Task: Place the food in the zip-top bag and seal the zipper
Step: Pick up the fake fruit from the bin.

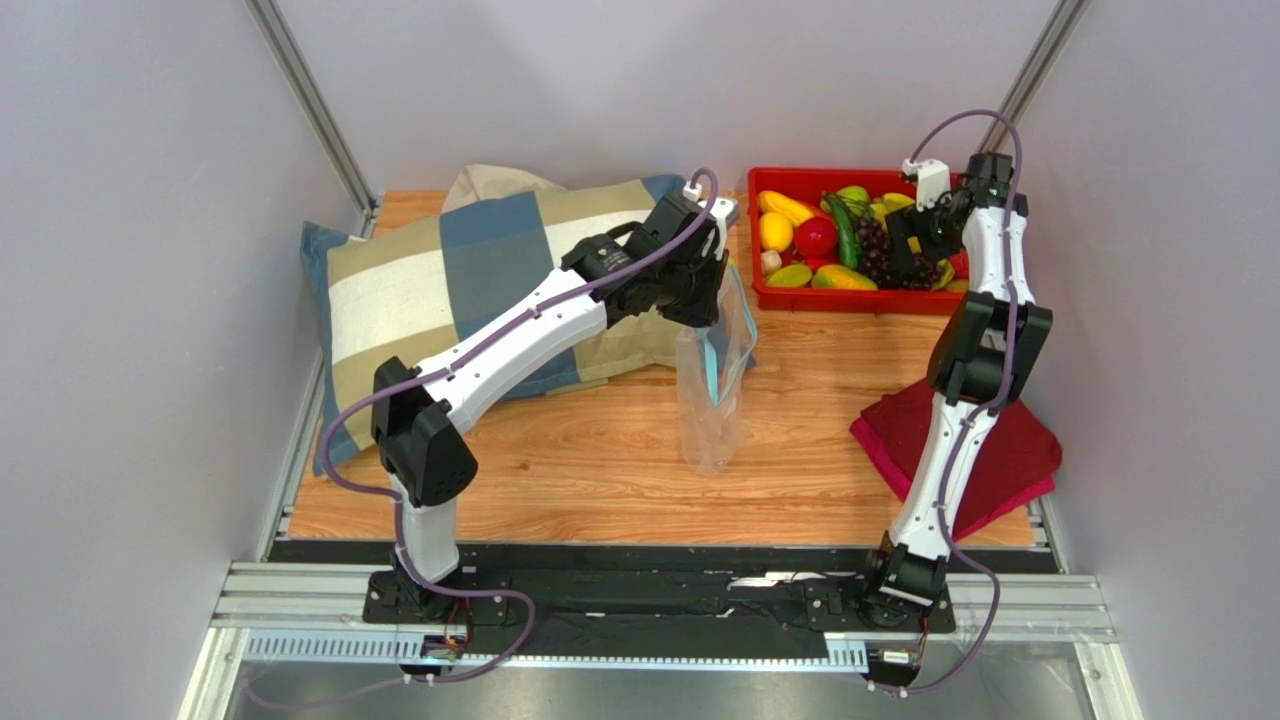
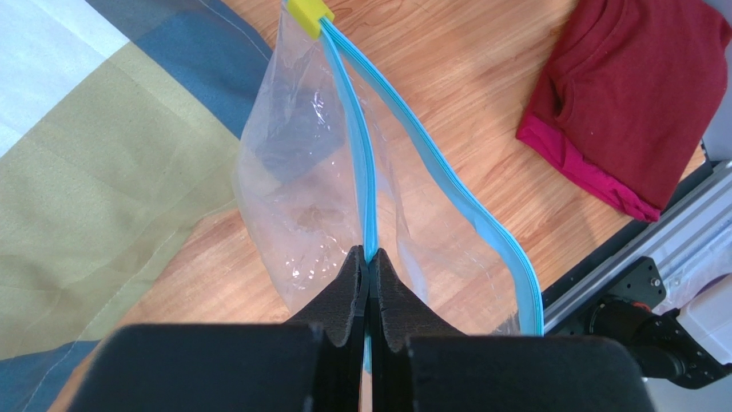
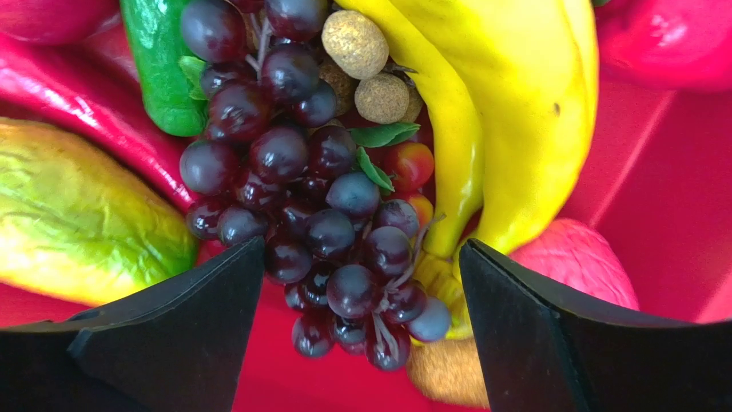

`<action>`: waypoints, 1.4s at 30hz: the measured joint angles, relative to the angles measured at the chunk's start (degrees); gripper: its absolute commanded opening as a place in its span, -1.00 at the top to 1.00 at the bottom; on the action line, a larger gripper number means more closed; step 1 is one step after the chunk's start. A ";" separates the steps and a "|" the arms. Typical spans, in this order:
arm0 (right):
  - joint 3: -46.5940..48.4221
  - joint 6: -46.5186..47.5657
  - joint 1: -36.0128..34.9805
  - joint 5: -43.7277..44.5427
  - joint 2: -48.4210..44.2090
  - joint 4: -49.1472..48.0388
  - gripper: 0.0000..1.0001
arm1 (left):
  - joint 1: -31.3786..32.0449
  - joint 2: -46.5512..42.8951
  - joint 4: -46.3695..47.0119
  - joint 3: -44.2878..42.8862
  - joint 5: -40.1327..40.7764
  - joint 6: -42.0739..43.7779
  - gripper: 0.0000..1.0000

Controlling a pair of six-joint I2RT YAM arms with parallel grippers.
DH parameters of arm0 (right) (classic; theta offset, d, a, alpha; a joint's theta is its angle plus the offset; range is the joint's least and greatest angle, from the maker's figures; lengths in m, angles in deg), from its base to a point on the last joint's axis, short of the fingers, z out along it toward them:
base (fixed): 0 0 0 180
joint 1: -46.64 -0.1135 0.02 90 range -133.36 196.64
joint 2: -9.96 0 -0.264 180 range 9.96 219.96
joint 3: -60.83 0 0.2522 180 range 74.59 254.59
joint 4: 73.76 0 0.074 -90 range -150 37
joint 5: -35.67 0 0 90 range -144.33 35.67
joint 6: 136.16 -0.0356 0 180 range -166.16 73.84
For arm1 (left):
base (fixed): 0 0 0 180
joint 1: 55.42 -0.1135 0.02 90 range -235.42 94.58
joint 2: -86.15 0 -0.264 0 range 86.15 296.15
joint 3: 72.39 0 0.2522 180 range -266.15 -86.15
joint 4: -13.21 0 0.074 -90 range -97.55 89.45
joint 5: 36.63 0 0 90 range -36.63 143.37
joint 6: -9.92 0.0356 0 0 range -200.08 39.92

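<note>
Top external: the left gripper holds the zip-top bag upright near the worktop's middle, probably so its mouth faces up for loading. The right gripper hangs over the food in the red bin at the far right corner.

Left wrist: the jaws are pinched tight on one lip of the zipper, so the other lip bows away and the mouth gapes.

Right wrist: the jaws are spread wide and empty, straddling the grape bunch, which looks like a pick being lined up.
</note>
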 measured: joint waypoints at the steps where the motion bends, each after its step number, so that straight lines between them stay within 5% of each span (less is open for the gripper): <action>1: 0.00 -0.15 -0.02 -0.02 0.42 -0.35 -0.70 | 0.00 0.11 0.00 0.00 -0.11 0.04 1.00; 6: -0.02 -1.20 -0.33 -0.15 1.14 -1.77 -0.23 | -0.13 0.48 -0.02 0.00 -0.24 0.04 1.00; 13: -1.27 -1.57 -0.46 -1.46 1.57 -4.17 1.00 | -0.79 0.83 -0.07 0.00 -0.59 0.02 1.00; 42: -4.57 -9.73 4.28 -18.01 -7.41 -2.29 1.00 | -1.22 1.18 0.66 0.04 -0.98 0.02 1.00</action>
